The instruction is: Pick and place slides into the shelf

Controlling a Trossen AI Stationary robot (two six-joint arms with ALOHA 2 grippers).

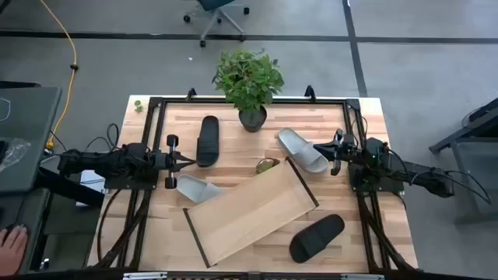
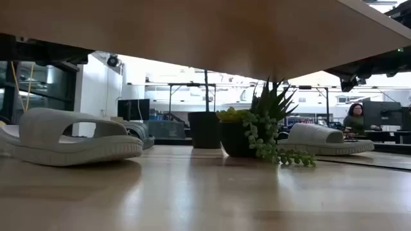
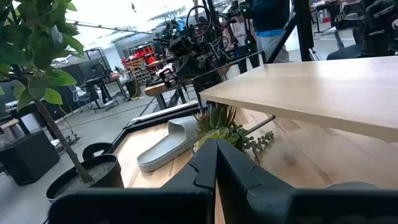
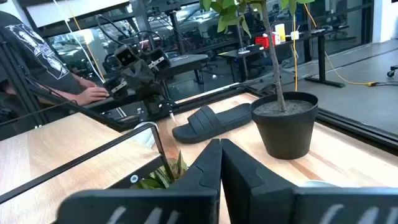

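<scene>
The light-wood shelf point(image 1: 249, 211) lies askew at mid-table; in the low view its underside point(image 2: 192, 32) stands above the tabletop. One black slide point(image 1: 208, 140) lies on its sole far left, the other point(image 1: 317, 237) near right. One grey slide point(image 1: 302, 149) lies right of centre. The other grey slide point(image 1: 196, 188) reaches partly under the shelf's left corner. My left gripper point(image 1: 189, 162) point(image 3: 216, 144) is shut, hovering just beyond that slide. My right gripper point(image 1: 333, 153) point(image 4: 221, 144) is shut beside the right grey slide's end, and contact does not show.
A tall potted plant point(image 1: 249, 85) stands at the far middle. A small succulent point(image 1: 267, 165) sits by the shelf's far corner. A dark frame point(image 1: 156, 101) rims the table. A person's hand point(image 1: 12, 245) shows at lower left, and people are beyond the table point(image 4: 37, 56).
</scene>
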